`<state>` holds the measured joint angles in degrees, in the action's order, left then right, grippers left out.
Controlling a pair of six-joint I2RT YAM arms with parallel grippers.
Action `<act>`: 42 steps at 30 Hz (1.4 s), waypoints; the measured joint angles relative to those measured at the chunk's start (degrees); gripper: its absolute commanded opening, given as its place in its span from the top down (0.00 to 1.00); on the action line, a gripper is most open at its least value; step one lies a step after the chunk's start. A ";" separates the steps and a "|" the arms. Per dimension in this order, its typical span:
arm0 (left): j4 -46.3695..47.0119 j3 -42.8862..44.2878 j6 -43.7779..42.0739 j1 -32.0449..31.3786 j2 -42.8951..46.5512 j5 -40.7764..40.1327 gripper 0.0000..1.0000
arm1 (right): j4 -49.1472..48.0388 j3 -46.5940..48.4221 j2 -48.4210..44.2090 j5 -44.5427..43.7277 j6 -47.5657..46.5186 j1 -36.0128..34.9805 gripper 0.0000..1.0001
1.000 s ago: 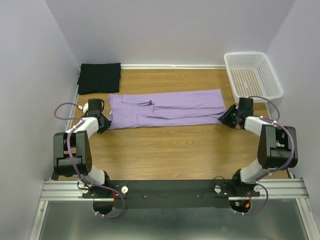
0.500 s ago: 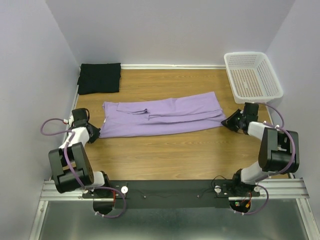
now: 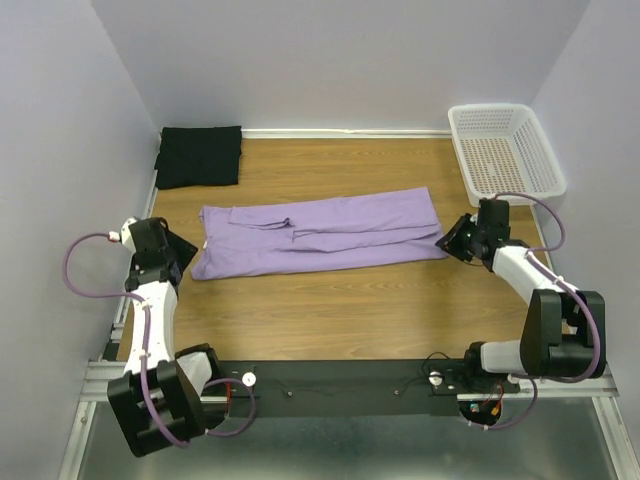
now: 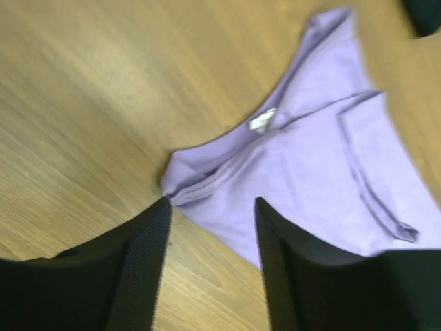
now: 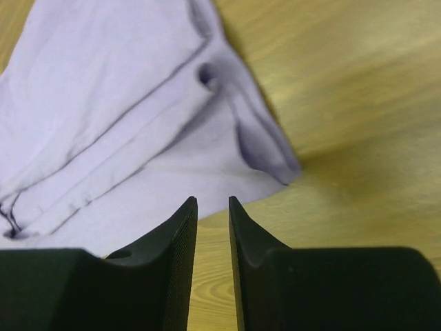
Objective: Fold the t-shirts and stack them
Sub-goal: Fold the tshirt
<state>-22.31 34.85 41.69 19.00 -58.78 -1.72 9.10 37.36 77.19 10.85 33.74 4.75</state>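
Dragged leftward since a second ago, the lavender t-shirt [image 3: 320, 232] lies as a long folded strip, its collar end just ahead of the left gripper [image 4: 210, 207], whose jaws stand apart and empty, its hem corner just ahead of the right gripper [image 5: 212, 201], whose jaws are nearly together with, as far as I can tell, nothing in the slit. To fold it across well, I'd have both hands pinch every layer at the corners and keep the edges square. Beyond the left hand the black t-shirt [image 3: 199, 155] lies folded; beyond the right, the white basket [image 3: 490, 108] holds nothing visible.
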 measured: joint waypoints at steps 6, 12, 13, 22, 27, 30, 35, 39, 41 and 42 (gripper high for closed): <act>0.17 3.69 -1.64 -6.34 3.08 -0.57 0.35 | 0.92 4.09 4.17 -1.33 -1.86 -3.10 0.67; 0.92 5.31 -4.46 -12.79 -1.92 -1.51 0.33 | 1.60 4.02 9.81 -2.86 -1.84 -3.15 0.67; 0.96 5.44 -4.74 -13.40 -2.58 -1.77 0.34 | 1.55 3.78 9.57 -3.02 -1.84 -3.15 0.67; 1.73 6.27 -5.51 -21.92 -10.25 -4.17 0.33 | 4.94 -0.81 3.37 -3.56 -2.05 -3.17 0.66; 1.75 7.39 -6.71 -22.60 -14.21 -5.09 0.32 | 9.84 -1.97 -0.79 -4.00 -3.76 -3.30 0.61; 1.88 8.20 -7.48 -22.62 -14.75 -5.81 0.32 | 12.17 -0.63 -2.95 -4.66 -5.44 -5.18 0.50; 2.80 9.70 -9.40 -22.62 -15.58 -8.00 0.31 | 13.05 9.33 -0.66 -8.09 -8.57 -19.50 0.34; 2.95 9.70 -10.25 -22.62 -15.93 -9.99 0.26 | 10.71 18.67 7.02 -12.46 -12.72 -32.83 0.20; 2.99 9.70 -10.43 -22.62 -15.89 -10.56 0.23 | 10.67 22.91 11.74 -15.13 -16.00 -38.36 0.14; 3.04 9.70 -10.56 -22.62 -15.89 -10.86 0.22 | 10.25 25.51 15.23 -16.26 -17.51 -40.72 0.10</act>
<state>-19.27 44.56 31.14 -3.62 -74.67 -12.58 19.35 62.87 92.42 -5.41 16.23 -35.97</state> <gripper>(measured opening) 0.750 0.826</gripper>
